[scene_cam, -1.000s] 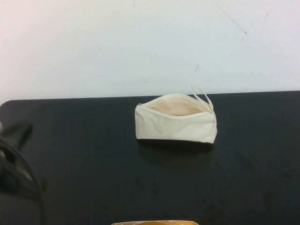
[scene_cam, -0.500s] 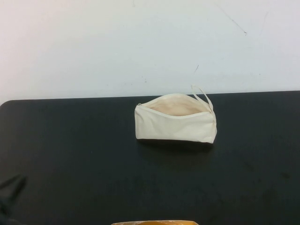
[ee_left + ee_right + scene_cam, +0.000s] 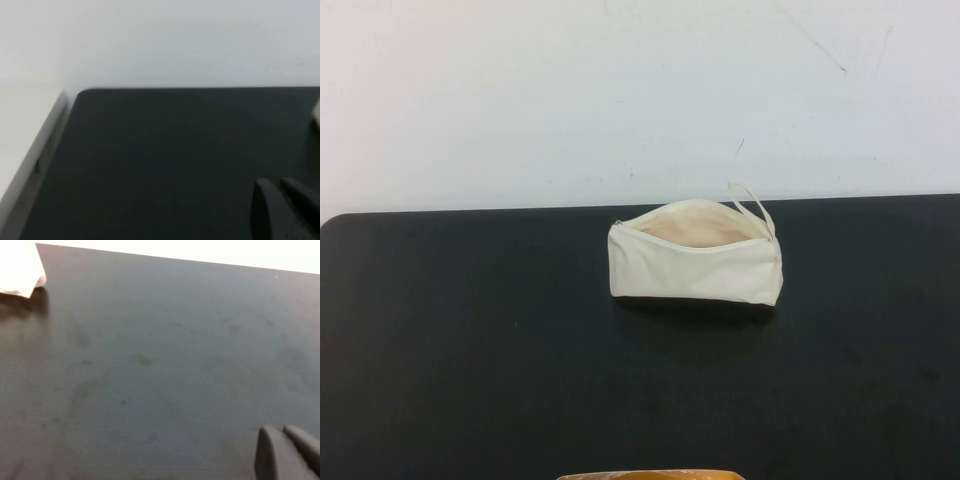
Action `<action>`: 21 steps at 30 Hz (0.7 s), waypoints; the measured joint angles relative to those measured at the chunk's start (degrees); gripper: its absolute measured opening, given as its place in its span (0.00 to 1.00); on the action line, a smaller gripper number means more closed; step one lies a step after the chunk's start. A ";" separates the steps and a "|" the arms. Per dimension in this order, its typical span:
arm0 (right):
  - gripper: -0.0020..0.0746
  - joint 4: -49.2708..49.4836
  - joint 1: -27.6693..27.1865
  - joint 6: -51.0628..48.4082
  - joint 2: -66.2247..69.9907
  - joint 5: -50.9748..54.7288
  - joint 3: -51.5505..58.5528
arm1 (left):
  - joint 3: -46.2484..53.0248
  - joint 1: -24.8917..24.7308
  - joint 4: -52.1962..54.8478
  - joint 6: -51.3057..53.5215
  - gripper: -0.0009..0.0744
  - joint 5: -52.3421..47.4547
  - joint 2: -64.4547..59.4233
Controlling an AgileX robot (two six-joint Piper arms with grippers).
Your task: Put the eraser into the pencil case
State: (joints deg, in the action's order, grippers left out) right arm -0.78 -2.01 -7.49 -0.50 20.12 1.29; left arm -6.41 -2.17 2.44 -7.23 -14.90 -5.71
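Observation:
The pencil case (image 3: pixel 695 258) is a cream-white pouch standing on its base at the back middle of the black table (image 3: pixel 490 340). Its zip is open, the peach lining shows, and the loop strap sticks up at its right end. The eraser is not in view in any frame. Neither gripper shows in the high view. In the left wrist view my left gripper (image 3: pixel 277 189) is shut and empty above bare table, with a sliver of the pencil case (image 3: pixel 316 114) at the frame edge. In the right wrist view my right gripper (image 3: pixel 281 434) is shut and empty, far from the pencil case corner (image 3: pixel 20 270).
A white wall stands behind the table. An orange-tan edge (image 3: pixel 650 475) pokes in at the table's front middle. The table's rounded left corner and a pale surface beside it (image 3: pixel 25 140) show in the left wrist view.
My left arm, seen at the left edge of the high view one second ago, has drawn back towards the front left and out of that view. The pencil case has not moved.

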 joint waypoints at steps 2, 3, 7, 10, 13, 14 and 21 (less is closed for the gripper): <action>0.02 0.00 0.00 0.00 0.00 0.00 0.00 | 3.21 1.52 -1.89 0.66 0.01 0.40 1.65; 0.02 0.00 0.00 0.00 0.00 0.00 0.00 | 4.74 1.96 -2.94 1.07 0.01 0.74 2.39; 0.02 0.00 0.00 0.00 0.00 0.00 0.00 | 7.75 2.60 -5.73 1.31 0.01 0.03 4.41; 0.02 0.00 0.00 0.00 0.00 0.00 0.00 | 7.86 2.60 -6.57 2.17 0.01 -2.33 5.00; 0.02 0.00 0.00 0.00 0.00 0.00 0.00 | 7.86 2.60 -6.94 3.94 0.01 -2.97 5.00; 0.02 0.00 0.00 0.00 0.00 0.00 0.00 | 7.86 2.60 -6.94 4.48 0.01 -2.95 5.00; 0.02 0.00 0.00 0.00 0.00 0.00 0.00 | 7.75 0.93 -8.38 5.84 0.01 -3.57 6.21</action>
State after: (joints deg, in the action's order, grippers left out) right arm -0.78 -2.01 -7.49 -0.50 20.12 1.29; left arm 1.34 -1.25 -5.94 -1.39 -18.47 0.50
